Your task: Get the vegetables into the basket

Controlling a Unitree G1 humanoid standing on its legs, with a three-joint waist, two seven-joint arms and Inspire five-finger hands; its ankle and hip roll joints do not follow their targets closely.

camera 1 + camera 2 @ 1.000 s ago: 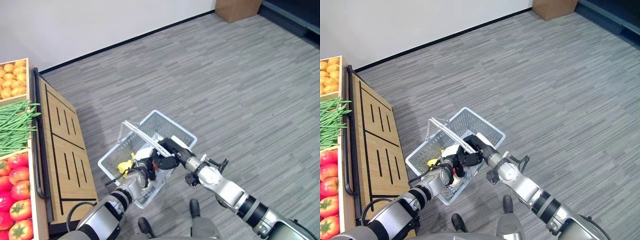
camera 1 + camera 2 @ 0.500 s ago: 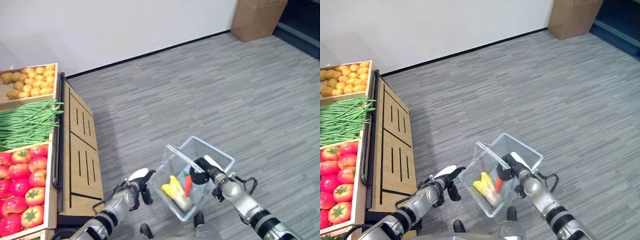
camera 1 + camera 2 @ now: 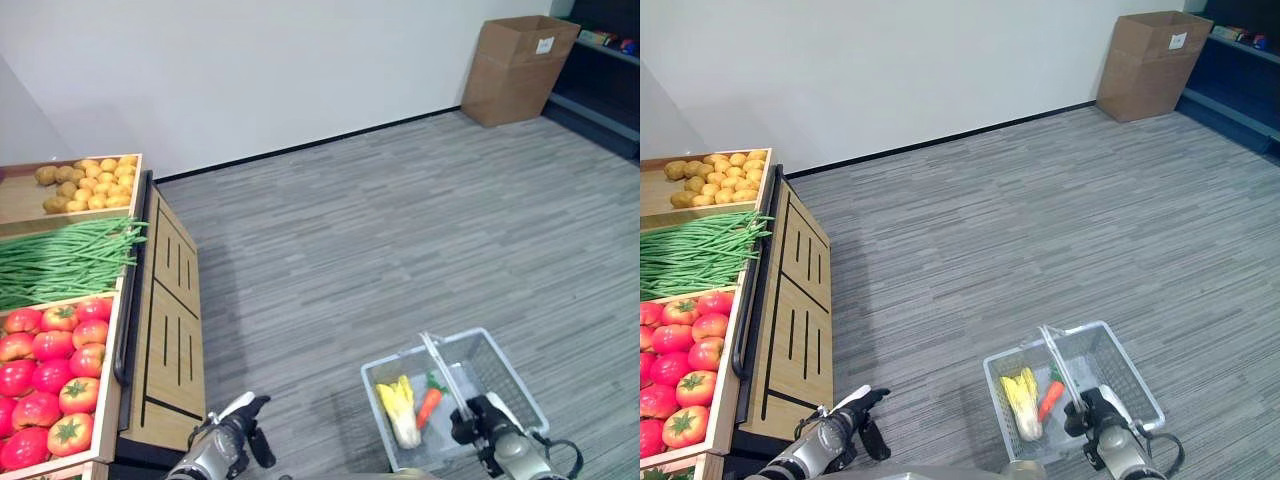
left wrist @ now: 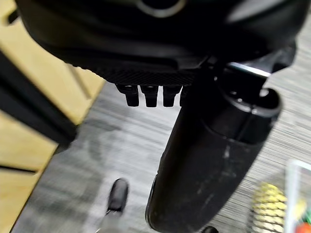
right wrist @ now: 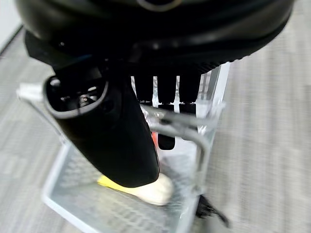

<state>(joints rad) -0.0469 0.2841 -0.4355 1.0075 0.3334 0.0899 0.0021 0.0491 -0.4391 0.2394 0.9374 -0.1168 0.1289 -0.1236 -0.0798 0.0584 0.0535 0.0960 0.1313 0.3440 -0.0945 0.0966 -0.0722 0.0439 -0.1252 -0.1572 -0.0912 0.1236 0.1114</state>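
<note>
A wire basket (image 3: 500,372) hangs low at the right over the floor. Inside lie a yellow-green leafy vegetable (image 3: 398,410) and an orange carrot (image 3: 429,403). My right hand (image 3: 480,422) is shut on the basket handle (image 5: 181,122), its fingers (image 5: 166,94) curled round the wire. The leafy vegetable's pale end (image 5: 148,191) shows under the thumb in the right wrist view. My left hand (image 3: 235,447) sits low at the left beside the stand, fingers (image 4: 150,95) spread, holding nothing.
A wooden produce stand (image 3: 165,320) fills the left side, with potatoes (image 3: 85,180), green beans (image 3: 60,260) and tomatoes (image 3: 50,375) in crates. A cardboard box (image 3: 515,55) stands by the far wall at the right, next to dark shelving (image 3: 600,60).
The camera has swung, so the whole picture shifted. My left hand has come away from the basket and dropped beside the stand. The basket now hangs lower and to the right from my right hand.
</note>
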